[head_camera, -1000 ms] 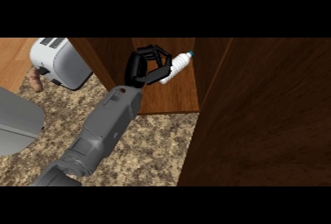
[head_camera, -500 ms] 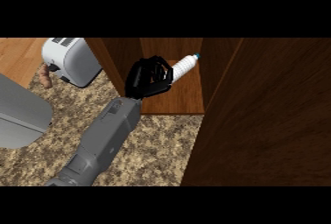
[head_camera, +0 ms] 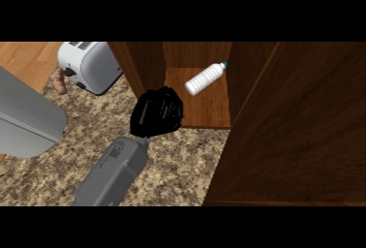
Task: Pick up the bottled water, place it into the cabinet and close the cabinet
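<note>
Speckled stone counter (head_camera: 178, 160), with an open wooden cabinet at its far side.

Nearest is one grey forearm that comes in from the lower edge and ends in one black hand (head_camera: 157, 112); I judge it the left one, but only one arm shows. The hand is at the front edge of the cabinet shelf (head_camera: 207, 106), its fingers curled together and holding nothing. The one bottled water (head_camera: 204, 79) lies free on the shelf, just beyond the hand and to its right, apart from it; its long axis runs slanted, cap toward the far right. The one cabinet door (head_camera: 300, 131) stands open on the right, so closing it is probably the remaining step. At far left stands one toaster (head_camera: 89, 65).
</note>
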Available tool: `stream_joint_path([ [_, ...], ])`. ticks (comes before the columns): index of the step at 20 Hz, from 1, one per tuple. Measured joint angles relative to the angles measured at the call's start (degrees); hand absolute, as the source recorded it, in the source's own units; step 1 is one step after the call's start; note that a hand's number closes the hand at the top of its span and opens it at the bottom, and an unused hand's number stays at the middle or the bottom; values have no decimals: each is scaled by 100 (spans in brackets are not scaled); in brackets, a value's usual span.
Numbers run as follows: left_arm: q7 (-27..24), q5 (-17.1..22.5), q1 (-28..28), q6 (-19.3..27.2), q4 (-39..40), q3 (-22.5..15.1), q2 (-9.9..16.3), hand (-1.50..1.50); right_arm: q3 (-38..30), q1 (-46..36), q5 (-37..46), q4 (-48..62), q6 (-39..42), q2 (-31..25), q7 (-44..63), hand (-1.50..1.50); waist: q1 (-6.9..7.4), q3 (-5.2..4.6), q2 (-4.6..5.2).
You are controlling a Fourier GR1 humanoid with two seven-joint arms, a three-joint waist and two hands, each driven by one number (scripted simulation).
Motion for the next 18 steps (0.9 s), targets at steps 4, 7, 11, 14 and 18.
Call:
stream_joint_path([
  [4, 147, 115, 1062, -21, -1087, -113, 327, 150, 202, -209, -59, -4, 256, -87, 131, 150, 96, -5, 7],
  [7, 274, 202, 1773, -35, -1882, -158, 613, 150, 354, -388, -103, -23, 501, -178, 281, 150, 113, -9, 14],
  [11, 416, 276, 2657, -34, -2934, -173, 1031, 150, 376, -703, -151, -19, 686, -149, 606, 150, 104, -15, 34],
  [14, 483, 404, 3302, -95, -3657, -114, 1326, 150, 389, -936, -171, -5, 764, -66, 901, 150, 75, -19, 45],
  [18, 490, 612, 4151, -267, -4494, 84, 1751, 150, 403, -1354, -147, 117, 748, 283, 1305, 150, 59, -23, 59],
])
